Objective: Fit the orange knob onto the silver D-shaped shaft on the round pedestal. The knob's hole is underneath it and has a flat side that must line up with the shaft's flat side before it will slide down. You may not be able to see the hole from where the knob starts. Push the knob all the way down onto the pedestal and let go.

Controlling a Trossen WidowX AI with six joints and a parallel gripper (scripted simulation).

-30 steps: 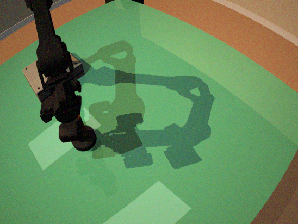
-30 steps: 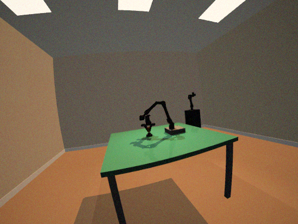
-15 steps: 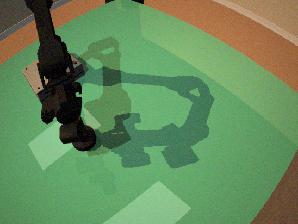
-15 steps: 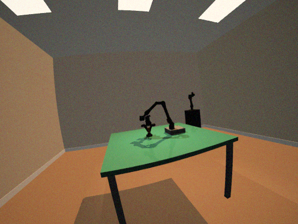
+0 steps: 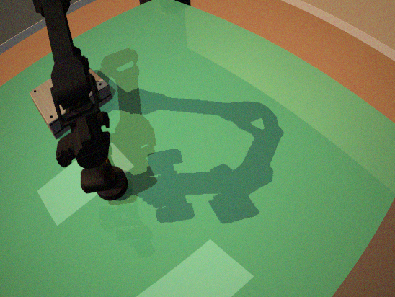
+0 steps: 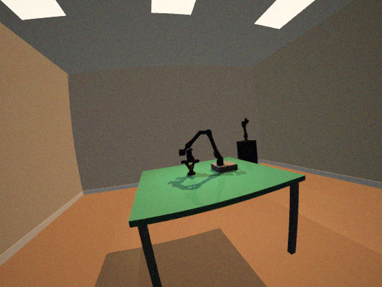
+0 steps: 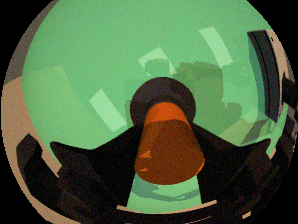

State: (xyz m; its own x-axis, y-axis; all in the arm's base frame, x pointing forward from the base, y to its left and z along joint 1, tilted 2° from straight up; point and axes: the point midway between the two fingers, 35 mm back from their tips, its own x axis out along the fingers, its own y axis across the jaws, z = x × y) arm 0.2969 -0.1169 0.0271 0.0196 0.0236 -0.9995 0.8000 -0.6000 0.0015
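The arm (image 5: 68, 72) is matt black with a faint brown tinge, built of blocky links joined by rounded housings. It rises from a pale grey square base plate (image 5: 43, 102) with small dark screw holes at its corners. The gripper (image 7: 166, 183) has two dark, wedge-shaped fingers.

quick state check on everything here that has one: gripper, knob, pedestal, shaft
black parallel-jaw gripper: shut on the orange knob, pointing down at the table
orange cylindrical knob: held between the fingers, directly over the pedestal
dark round pedestal: standing on the green table, mostly covered by the knob in the wrist view
silver D-shaped shaft: hidden behind the knob, seating cannot be told
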